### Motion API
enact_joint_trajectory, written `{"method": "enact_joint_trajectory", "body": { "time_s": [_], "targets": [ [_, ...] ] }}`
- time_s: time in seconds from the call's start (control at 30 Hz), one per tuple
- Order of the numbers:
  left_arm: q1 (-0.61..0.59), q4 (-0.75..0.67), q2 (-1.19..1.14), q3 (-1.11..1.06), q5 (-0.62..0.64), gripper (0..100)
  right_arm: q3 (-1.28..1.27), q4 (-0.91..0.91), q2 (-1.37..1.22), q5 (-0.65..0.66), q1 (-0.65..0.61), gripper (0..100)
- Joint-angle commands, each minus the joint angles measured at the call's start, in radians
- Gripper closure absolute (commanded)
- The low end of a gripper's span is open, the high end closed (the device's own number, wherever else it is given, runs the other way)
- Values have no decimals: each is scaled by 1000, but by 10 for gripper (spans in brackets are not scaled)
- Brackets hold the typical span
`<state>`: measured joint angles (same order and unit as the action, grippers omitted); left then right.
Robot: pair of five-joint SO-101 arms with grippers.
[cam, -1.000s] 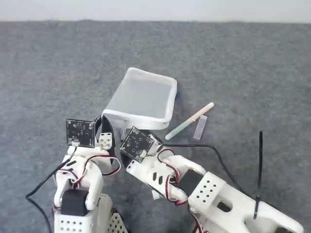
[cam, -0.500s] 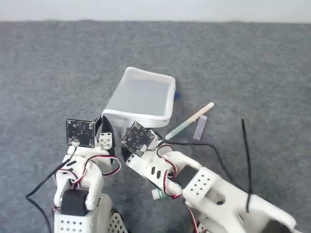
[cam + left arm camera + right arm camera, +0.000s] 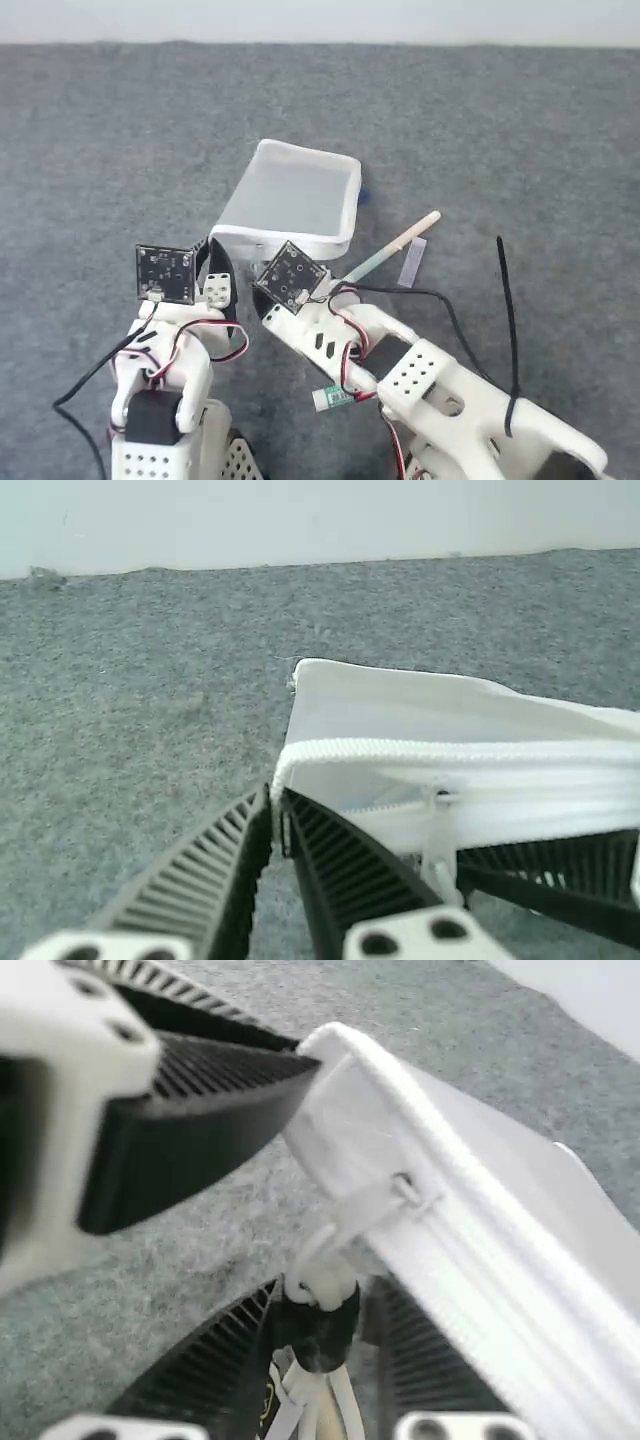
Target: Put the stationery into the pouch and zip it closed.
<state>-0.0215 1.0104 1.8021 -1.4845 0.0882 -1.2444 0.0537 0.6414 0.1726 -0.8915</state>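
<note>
**High view:** the pouch (image 3: 295, 200) lies mid-table on the grey mat (image 3: 120, 130), with its near edge under both my wrists. A pen (image 3: 390, 248) and a small purple strip (image 3: 412, 262) lie outside the pouch, near its right side.

**Left wrist view:** my left gripper (image 3: 277, 805) is clamped on the pouch's corner, at the end of the zip.

**Right wrist view:** my right gripper (image 3: 325, 1305) is closing on the zipper pull (image 3: 345, 1222), just beside the left jaws.

Open mat borders the pouch's far and left edges.
</note>
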Motion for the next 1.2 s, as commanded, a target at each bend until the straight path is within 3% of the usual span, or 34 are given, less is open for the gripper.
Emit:
{"method": "enact_joint_trajectory", "body": {
  "time_s": [0.0, 0.43, 0.67, 0.83, 1.17],
  "targets": [
    [0, 5, 21, 71, 12, 988, 80, -18, 13, 87, 25, 991],
    [-8, 5, 21, 71, 14, 988, 84, 432, 412, 98, 33, 991],
    [-8, 5, 21, 71, 11, 987, 84, 608, 578, 100, 162, 991],
    [-8, 5, 21, 71, 9, 987, 86, 657, 601, 169, 251, 991],
    [-8, 5, 21, 71, 9, 987, 192, 846, 661, 143, 360, 991]
  ]
}}
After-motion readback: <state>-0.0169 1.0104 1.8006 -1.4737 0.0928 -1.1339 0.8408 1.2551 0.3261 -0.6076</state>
